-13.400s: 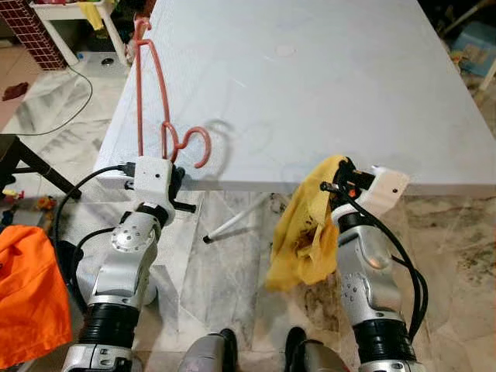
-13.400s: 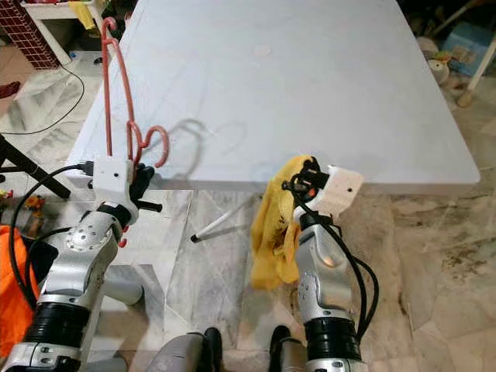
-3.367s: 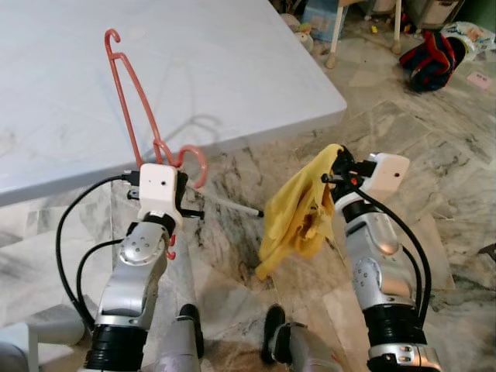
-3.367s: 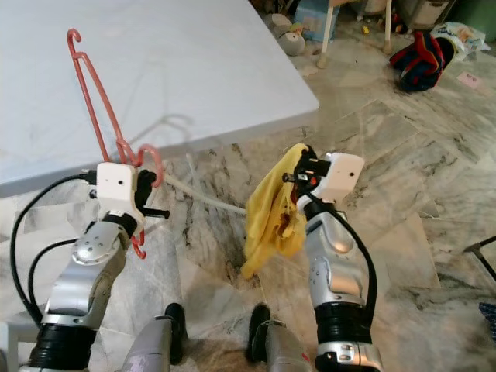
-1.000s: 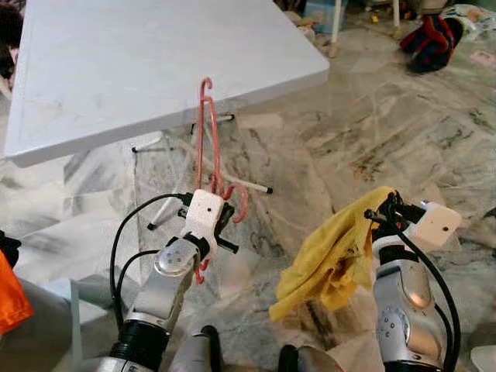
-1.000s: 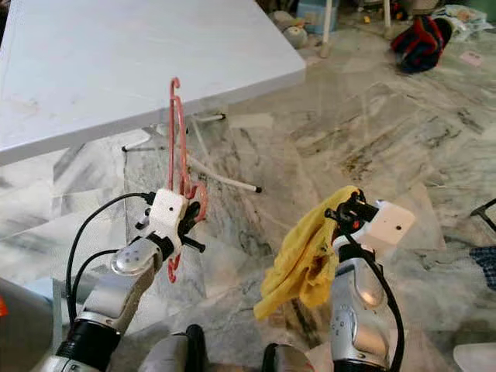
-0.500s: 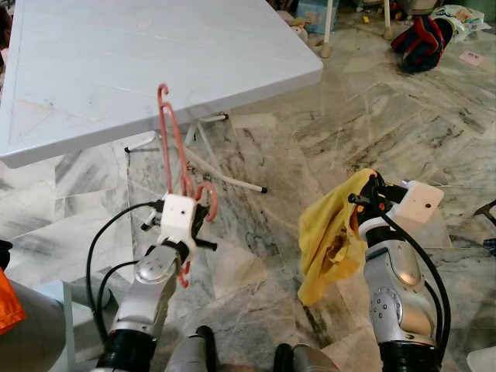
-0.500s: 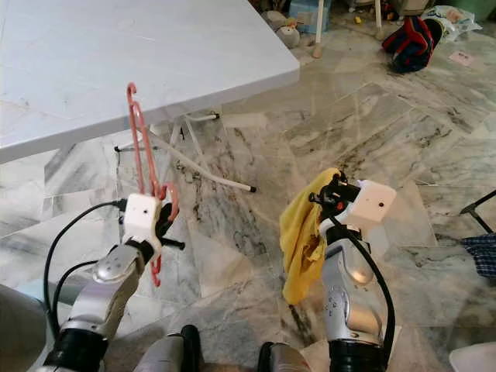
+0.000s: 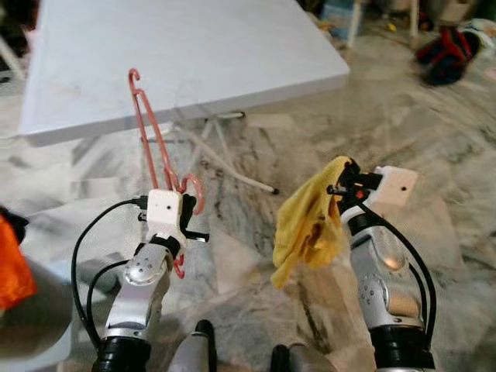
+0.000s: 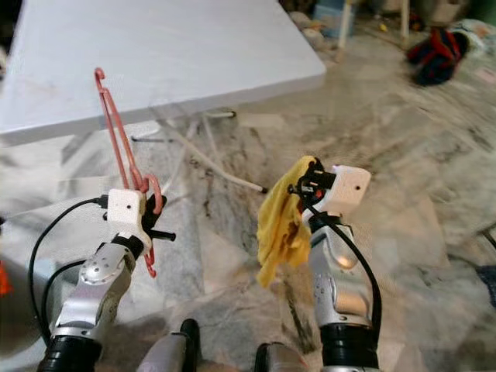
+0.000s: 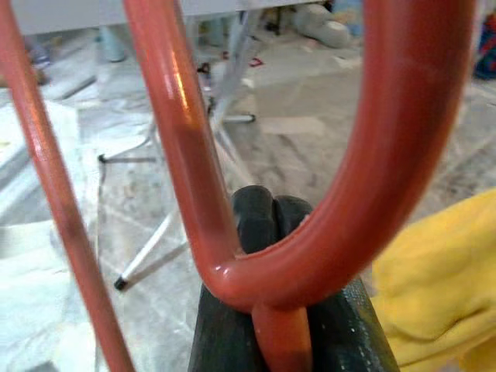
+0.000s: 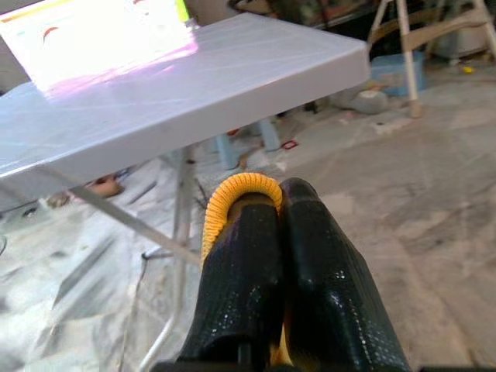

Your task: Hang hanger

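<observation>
My left hand [image 9: 184, 203] grips the hanger [image 9: 152, 138] upright by its lower bend, clear of the counter [image 9: 186, 46], ready to hang; my right hand [image 10: 304, 184] pinches a yellow cloth [image 10: 282, 221], dangling above the floor.

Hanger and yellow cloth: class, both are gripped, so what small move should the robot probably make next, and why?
Probably keep walking, both grips closed. The left gripper clamps the red hanger upright and the right gripper pinches the yellow cloth, but only the white table and marble floor lie ahead, with no rail to hang on.
</observation>
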